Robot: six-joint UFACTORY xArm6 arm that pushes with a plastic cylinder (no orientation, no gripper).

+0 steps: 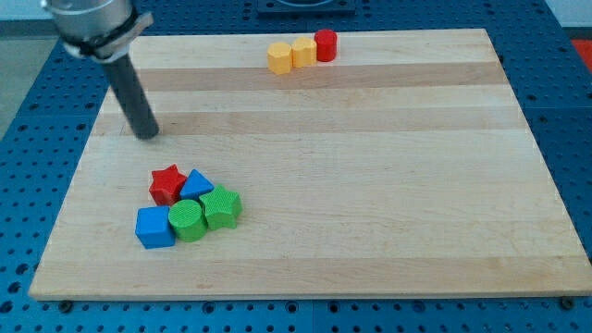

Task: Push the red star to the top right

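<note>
The red star [167, 184] lies at the lower left of the wooden board [370, 185], at the upper left of a tight cluster. It touches a blue triangular block [196, 184]. Below them sit a blue cube [154, 227], a green cylinder [187, 220] and a green ridged block [222, 207]. My tip [147, 135] stands on the board above and a little left of the red star, a short gap away, touching no block.
Near the board's top edge, about at the centre, a row of three touching blocks: a yellow hexagonal block [279, 57], a yellow block [302, 52] and a red cylinder [325, 44]. A blue perforated table surrounds the board.
</note>
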